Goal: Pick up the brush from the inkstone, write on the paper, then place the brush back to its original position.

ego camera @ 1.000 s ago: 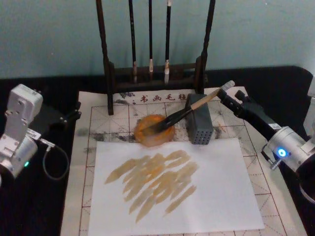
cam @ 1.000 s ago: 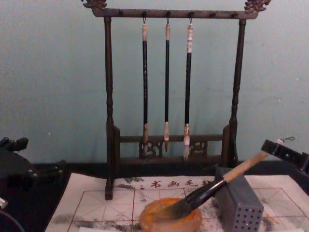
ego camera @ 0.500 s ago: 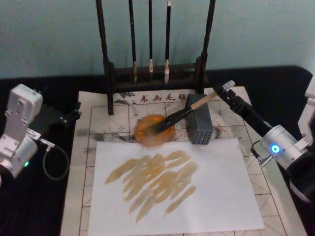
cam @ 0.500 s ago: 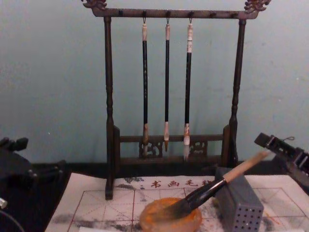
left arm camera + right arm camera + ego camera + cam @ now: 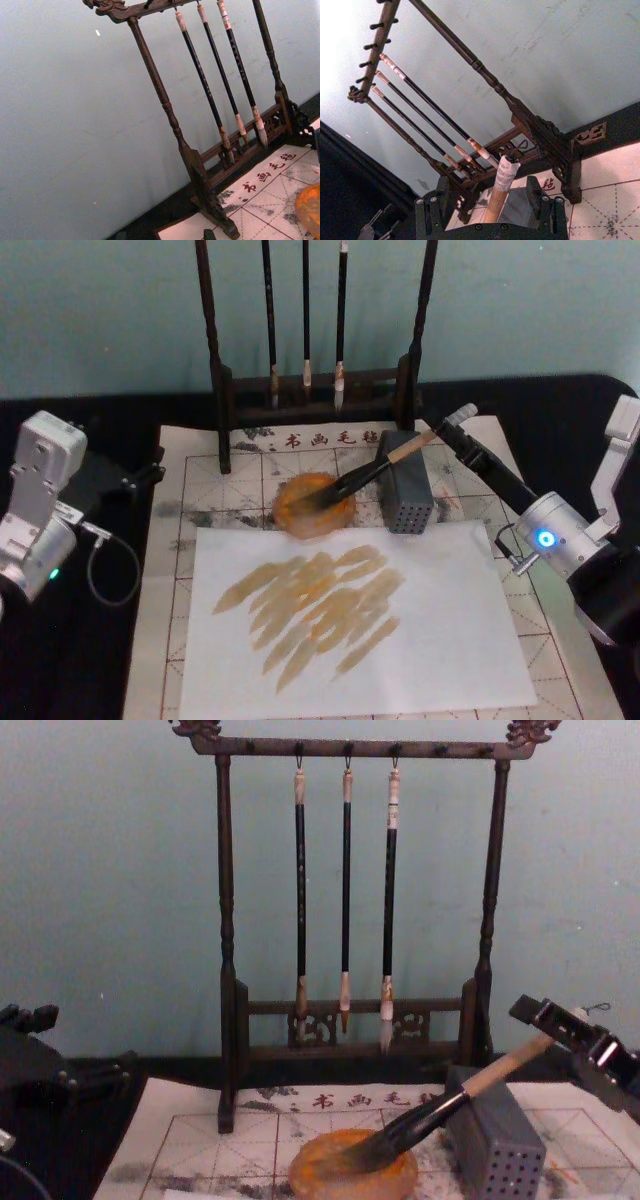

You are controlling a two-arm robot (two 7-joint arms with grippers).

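**Brush down in the inkstone**

The thick calligraphy brush (image 5: 375,468) with its light wooden handle lies tilted. Its dark bristles sit in the round orange-brown inkstone dish (image 5: 290,516), and its white-wrapped end is raised towards the right rear. The dish rests on the white, red-gridded practice paper (image 5: 200,480), smudged grey.

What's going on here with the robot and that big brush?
The right gripper is at the white wrapped end of the large calligraphy brush, with its open fingers on either side of it, not clamped. The brush lies with its bristles in the round orange-brown inkstone and its handle leaning on the grey perforated block. The paper in front bears brownish strokes. The left gripper is parked at the table's left side.
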